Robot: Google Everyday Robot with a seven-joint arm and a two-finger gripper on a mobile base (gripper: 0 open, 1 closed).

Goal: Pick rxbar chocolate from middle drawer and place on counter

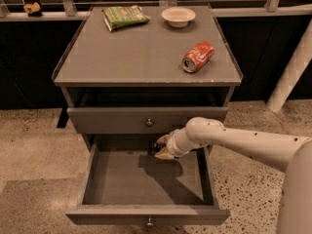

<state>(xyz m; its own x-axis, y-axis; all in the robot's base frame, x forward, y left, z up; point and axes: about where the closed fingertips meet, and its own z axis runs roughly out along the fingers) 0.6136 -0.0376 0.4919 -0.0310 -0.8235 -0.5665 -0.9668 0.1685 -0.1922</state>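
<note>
Up near back of middle drawer (122, 214), right under upper drawer (112, 120) front: tool (160, 148) looks clamped on rxbar chocolate (153, 148), bar off drawer floor. Risk imo — straight lift clips that front and knocks bar loose, so pull outward before heading to table (136, 57). Writing on bar, red can (198, 56), green bag (125, 17) — unreadable.

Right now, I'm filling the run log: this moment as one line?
gripper inside middle drawer | shut on rxbar chocolate | counter placement not yet done

counter (136, 52) above, middle drawer (126, 182) pulled out below.
the rxbar chocolate (152, 149) is held by the gripper (160, 147) over the drawer's rear.
</note>
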